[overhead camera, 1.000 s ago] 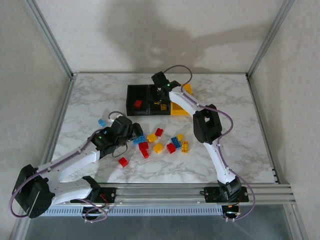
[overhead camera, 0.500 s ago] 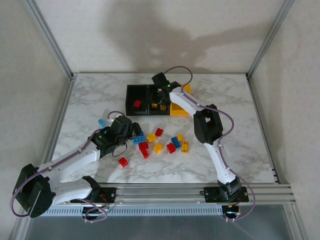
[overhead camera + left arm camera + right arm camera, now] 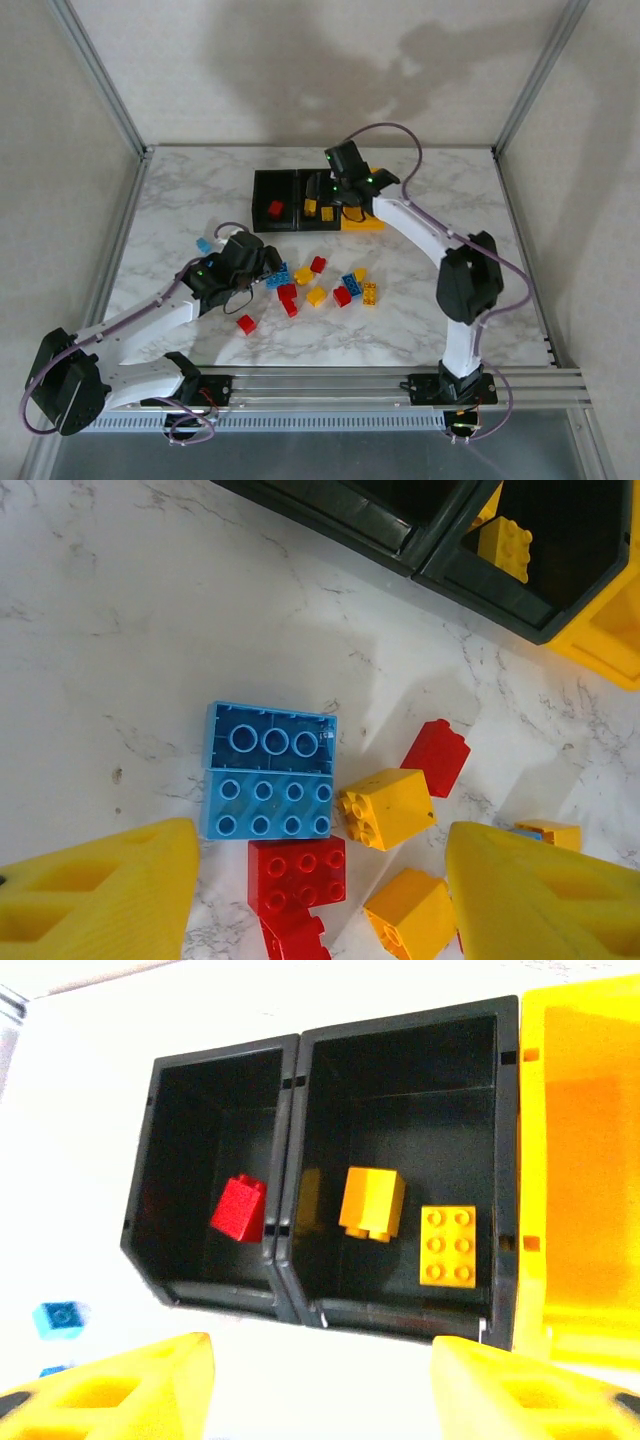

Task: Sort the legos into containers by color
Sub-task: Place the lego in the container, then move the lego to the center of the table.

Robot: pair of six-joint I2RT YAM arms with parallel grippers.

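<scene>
The containers stand in a row at the back: a left black bin (image 3: 200, 1140) holding one red lego (image 3: 239, 1208), a middle black bin (image 3: 400, 1100) holding two yellow legos (image 3: 372, 1203) (image 3: 449, 1245), and a yellow bin (image 3: 585, 1160). My right gripper (image 3: 320, 1390) hovers open and empty above the near rim of the black bins (image 3: 335, 197). Loose legos lie mid-table (image 3: 320, 285). My left gripper (image 3: 320, 900) is open low over them, with a red lego (image 3: 298, 875) and a yellow lego (image 3: 410, 912) between its fingers (image 3: 100, 895), and blue legos (image 3: 265, 805) just ahead.
A lone blue brick (image 3: 204, 244) lies left of the left arm, and a red one (image 3: 246, 323) lies nearer the front. Another red brick (image 3: 437, 756) and a yellow one (image 3: 388, 807) sit between the pile and the bins. Metal frame posts (image 3: 105, 90) bound the table.
My right gripper opened and drew up and back from the middle black bin, where a yellow lego now lies. The left arm stayed put.
</scene>
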